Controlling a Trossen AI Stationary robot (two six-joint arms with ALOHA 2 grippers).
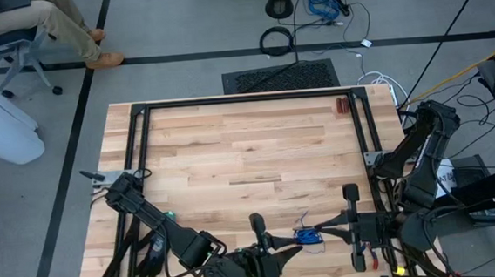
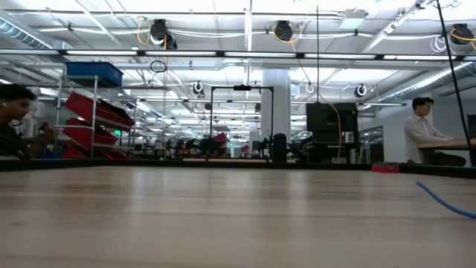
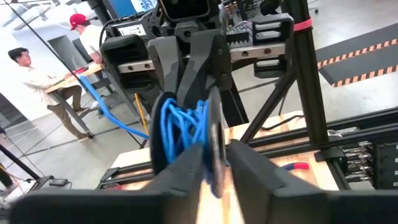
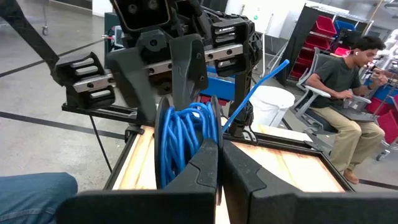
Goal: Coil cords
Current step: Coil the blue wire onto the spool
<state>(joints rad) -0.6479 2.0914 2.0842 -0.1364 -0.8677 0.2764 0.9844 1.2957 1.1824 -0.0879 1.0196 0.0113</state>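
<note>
Cord tail (image 2: 446, 201) sticking out.

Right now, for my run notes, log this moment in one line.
cords: blue bundle held by right hand | right hand: shut on cords | left hand: at bundle | table

Lying bare across most of the worktop (image 1: 239, 148), open to passage from any side. Crowding only the near edge: left gripper (image 1: 276, 239) and right gripper (image 1: 322, 233) meeting head-on around the blue cord bundle (image 1: 308, 235), leaving no gap between them. Boxing in the far and side edges, a black frame (image 1: 245, 98). Sitting by the far right corner, a small red object (image 1: 341, 106).
</note>
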